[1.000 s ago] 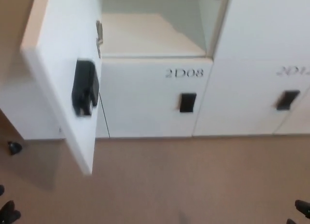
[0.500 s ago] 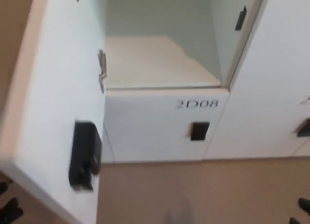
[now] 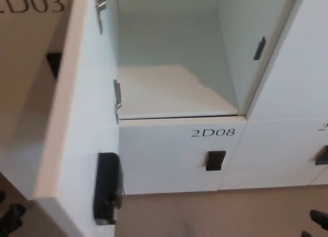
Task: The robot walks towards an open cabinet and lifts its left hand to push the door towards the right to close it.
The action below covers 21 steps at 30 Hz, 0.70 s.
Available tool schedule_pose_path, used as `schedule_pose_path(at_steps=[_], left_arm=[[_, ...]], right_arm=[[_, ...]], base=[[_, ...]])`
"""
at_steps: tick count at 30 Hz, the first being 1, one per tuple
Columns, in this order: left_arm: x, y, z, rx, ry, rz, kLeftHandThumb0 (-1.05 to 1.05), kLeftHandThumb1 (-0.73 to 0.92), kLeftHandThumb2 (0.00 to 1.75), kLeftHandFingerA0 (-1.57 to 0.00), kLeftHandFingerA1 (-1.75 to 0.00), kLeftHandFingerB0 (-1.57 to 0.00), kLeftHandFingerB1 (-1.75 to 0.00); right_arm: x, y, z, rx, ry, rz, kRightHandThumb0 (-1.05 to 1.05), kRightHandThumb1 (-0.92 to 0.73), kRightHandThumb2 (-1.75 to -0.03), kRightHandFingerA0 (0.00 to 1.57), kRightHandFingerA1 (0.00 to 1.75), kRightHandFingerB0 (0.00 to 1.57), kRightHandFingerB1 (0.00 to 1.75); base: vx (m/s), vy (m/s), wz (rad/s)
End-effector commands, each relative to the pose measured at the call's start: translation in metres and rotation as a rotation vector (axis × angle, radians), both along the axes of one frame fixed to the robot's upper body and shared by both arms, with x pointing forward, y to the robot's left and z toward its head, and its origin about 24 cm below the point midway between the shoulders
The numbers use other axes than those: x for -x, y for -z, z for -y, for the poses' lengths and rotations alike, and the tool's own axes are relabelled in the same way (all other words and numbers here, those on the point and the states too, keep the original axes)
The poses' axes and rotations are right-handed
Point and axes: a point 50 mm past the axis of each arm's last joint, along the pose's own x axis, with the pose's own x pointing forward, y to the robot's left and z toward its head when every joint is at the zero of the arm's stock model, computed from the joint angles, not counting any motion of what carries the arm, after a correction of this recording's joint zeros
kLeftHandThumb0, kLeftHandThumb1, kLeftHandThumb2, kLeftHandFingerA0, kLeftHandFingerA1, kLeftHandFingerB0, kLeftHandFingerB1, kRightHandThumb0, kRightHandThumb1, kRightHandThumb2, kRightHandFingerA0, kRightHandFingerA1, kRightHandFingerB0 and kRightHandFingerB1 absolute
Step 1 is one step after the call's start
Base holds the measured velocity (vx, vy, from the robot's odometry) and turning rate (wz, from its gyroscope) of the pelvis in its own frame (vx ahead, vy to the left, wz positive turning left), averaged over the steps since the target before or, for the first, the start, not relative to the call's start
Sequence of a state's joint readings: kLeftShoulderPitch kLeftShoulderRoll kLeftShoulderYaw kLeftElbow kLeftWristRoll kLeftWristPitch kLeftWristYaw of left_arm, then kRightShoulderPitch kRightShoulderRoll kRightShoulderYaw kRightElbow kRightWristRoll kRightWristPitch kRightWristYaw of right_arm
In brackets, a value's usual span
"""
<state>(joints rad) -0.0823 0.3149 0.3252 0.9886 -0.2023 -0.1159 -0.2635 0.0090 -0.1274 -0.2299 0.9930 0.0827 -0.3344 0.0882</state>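
Left hand (image 3: 11, 216) barely peeks in low left, fingers' state impossible to tell, with the open door (image 3: 82, 124) swung out up and right of it.

The open door (image 3: 84, 119) swings out toward the camera on the left, its edge and black latch block (image 3: 106, 188) standing left of the lower locker marked 2D08 (image 3: 174, 155). Right of it the compartment (image 3: 174, 88) gapes empty — bare shelf, only two hinges (image 3: 117, 100) and a small black strike plate (image 3: 260, 48) on its side walls. The floor (image 3: 215, 214) below lies bare.
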Motion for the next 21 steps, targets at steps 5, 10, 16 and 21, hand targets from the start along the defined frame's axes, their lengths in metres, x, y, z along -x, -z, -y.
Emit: schedule_pose_path(at_steps=[5, 10, 16, 21], left_arm=[[-0.004, -0.003, -0.001, -0.029, 0.019, 0.006, -0.36, 0.62, 0.57, -0.56, -0.66, -0.33, -0.54], [-0.006, -0.004, -0.001, -0.04, 0.032, 0.008, -0.35, 0.65, 0.59, -0.57, -0.69, -0.32, -0.54], [-0.01, -0.006, 0.0, -0.045, 0.038, 0.02, -0.39, 0.49, 0.87, -0.57, -0.74, -0.3, -0.59], [-0.013, -0.007, 0.001, -0.048, 0.055, 0.023, -0.33, 0.66, 0.59, -0.56, -0.69, -0.31, -0.49]], right_arm=[[0.003, -0.002, 0.009, 0.042, 0.003, -0.007, -0.32, -0.61, -0.58, 0.73, 0.47, 0.45, 0.37], [0.001, -0.002, 0.008, 0.047, -0.003, -0.004, -0.31, -0.62, -0.58, 0.71, 0.47, 0.45, 0.37], [0.0, -0.003, 0.008, 0.047, -0.003, -0.001, -0.32, -0.61, -0.58, 0.73, 0.48, 0.43, 0.37], [-0.001, -0.003, 0.009, 0.055, 0.0, -0.004, -0.3, -0.6, -0.58, 0.76, 0.48, 0.44, 0.37]], base=[[-0.02, -0.093, -0.02], [0.0, -0.017, -0.01], [0.02, 0.097, 0.01], [0.03, 0.18, 0.11]])
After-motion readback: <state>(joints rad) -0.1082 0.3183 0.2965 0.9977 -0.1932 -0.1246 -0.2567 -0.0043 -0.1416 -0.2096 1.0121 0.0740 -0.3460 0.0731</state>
